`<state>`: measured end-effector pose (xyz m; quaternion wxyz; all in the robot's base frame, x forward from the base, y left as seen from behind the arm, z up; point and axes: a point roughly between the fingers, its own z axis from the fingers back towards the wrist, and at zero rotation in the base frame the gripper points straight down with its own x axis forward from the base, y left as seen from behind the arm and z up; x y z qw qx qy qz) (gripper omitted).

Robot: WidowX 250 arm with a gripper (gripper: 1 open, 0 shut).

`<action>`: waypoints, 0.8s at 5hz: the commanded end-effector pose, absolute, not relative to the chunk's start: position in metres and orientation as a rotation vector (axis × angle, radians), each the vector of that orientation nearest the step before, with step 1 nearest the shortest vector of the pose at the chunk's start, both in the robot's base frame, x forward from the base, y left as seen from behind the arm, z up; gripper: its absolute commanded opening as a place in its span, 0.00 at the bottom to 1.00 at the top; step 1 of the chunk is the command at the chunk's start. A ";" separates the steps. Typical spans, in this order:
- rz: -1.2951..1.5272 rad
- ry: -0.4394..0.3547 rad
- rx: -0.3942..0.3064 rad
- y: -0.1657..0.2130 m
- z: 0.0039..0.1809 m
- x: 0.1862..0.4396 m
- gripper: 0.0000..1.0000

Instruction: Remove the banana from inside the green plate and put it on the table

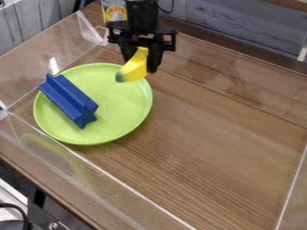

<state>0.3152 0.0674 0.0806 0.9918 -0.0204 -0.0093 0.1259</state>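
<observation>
On the brown counter [198,148] lies the green plate [106,128], and inside its left part is the blue block [68,100]. Farther, the claw [139,59] is clamped on the yellow banana [136,66], which hangs over the plate's far edge.

Single high view (steeply downward)

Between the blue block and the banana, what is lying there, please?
Between the blue block and the banana there is only the bare surface of the green plate, as the camera view shows.
</observation>
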 end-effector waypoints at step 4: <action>0.244 -0.094 -0.062 0.084 0.085 0.345 0.00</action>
